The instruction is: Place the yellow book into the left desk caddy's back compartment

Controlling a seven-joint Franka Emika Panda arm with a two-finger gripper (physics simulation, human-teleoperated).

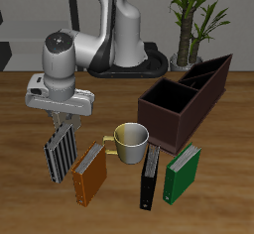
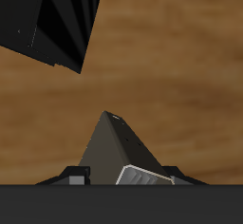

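The robot's 2-finger gripper (image 1: 62, 127) is open around the thin greyish-yellow book (image 1: 59, 151) upright, while the long dark-brown left desk caddy (image 1: 167, 114) is waiting well apart, its back compartment (image 1: 208, 75) farthest away.

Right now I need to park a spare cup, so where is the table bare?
Bare table lies behind the mug, between pincer and left desk caddy, and beside the green book, in front of the caddy. Crowded: the front row, yellow book, orange book, mug, black book.

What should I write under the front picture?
Gripper is open around a book on the table, away from the caddy.
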